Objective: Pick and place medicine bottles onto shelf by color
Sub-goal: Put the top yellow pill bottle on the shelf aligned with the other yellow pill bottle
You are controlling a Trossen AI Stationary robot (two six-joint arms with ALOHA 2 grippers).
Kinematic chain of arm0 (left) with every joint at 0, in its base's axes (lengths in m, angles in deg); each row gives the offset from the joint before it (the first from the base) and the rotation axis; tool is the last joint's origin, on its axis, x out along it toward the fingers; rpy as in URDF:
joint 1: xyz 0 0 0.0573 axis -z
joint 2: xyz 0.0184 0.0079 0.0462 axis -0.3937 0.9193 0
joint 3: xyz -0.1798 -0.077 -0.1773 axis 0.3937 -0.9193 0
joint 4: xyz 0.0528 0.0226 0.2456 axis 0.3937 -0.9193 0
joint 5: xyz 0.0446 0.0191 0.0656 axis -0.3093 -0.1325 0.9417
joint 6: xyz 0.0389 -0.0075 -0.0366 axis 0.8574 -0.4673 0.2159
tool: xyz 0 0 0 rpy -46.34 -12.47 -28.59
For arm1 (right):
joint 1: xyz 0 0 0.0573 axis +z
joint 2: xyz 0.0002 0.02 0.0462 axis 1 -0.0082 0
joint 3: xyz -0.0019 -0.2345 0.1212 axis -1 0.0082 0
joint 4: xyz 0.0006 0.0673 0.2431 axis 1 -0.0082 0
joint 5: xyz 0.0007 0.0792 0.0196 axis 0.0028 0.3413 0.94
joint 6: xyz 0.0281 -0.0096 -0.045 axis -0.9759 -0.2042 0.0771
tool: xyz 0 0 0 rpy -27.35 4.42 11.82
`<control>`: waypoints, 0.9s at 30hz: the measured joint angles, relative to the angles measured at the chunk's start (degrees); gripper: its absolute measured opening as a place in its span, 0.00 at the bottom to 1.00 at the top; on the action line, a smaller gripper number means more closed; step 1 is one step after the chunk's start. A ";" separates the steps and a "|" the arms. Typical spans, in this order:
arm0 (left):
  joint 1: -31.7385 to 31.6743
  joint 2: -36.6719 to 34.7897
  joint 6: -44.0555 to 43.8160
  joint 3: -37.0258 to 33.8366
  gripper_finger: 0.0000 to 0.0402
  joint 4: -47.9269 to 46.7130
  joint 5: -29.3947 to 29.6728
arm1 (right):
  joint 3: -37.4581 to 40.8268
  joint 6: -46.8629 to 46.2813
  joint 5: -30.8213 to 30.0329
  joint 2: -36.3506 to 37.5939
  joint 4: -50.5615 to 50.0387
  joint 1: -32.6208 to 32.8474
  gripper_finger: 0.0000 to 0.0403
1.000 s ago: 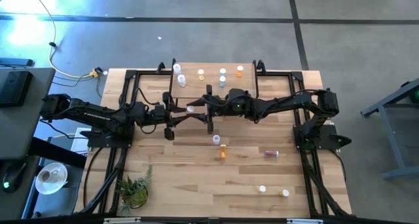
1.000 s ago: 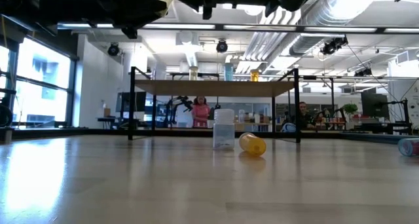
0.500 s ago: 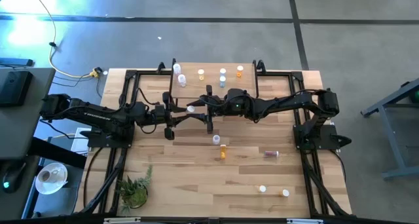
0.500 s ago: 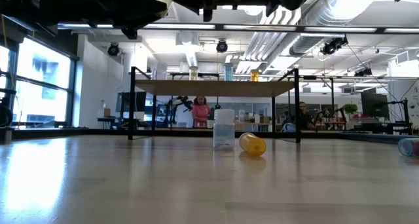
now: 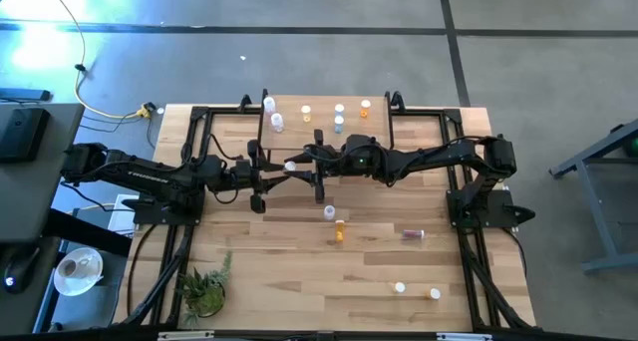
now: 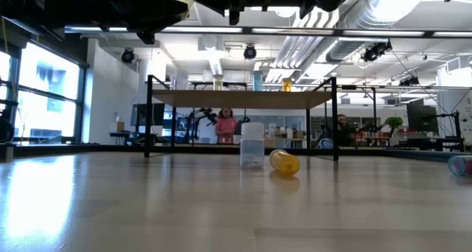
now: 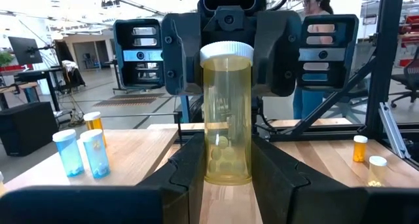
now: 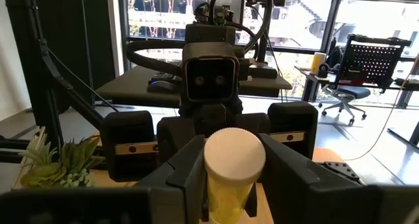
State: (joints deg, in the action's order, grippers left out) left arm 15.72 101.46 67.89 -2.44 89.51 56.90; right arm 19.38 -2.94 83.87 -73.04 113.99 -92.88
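A pale yellow medicine bottle (image 7: 227,119) with a white cap (image 5: 291,166) stands upright in the air between my two grippers, just in front of the shelf (image 5: 299,142). My left gripper (image 7: 227,168) comes from the table's left and is shut on the bottle's lower body. My right gripper (image 8: 234,175) comes from the right and is shut on its upper part. Several bottles stand on the shelf: two bluish ones (image 7: 84,153), an amber one (image 7: 93,122), and yellow and amber ones (image 7: 366,160). My left gripper pinches the bottle's lower body (image 7: 226,175) between its two fingers, which reach in level from the table's left. The bottle stands upright, cap up, clear of the table. My right gripper has its two fingers on either side of the bottle's cap end (image 8: 234,155), level from the table's right. The bottle stays upright between them.
On the table in front of the shelf a clear bottle (image 5: 328,212) stands and an orange one (image 5: 340,230) lies on its side. A reddish bottle (image 5: 413,233) lies to the right. Two white-capped bottles (image 5: 417,291) are near the front edge. A small plant (image 5: 204,291) is front left.
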 joint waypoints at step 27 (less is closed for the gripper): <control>0.00 -0.02 -0.16 0.00 0.55 -3.72 7.22 | -0.02 0.00 -0.87 0.09 -2.18 -0.62 0.27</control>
State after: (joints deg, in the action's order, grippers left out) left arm 15.72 101.44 67.73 -2.44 85.79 64.12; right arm 19.36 -2.94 82.99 -72.96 111.80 -93.50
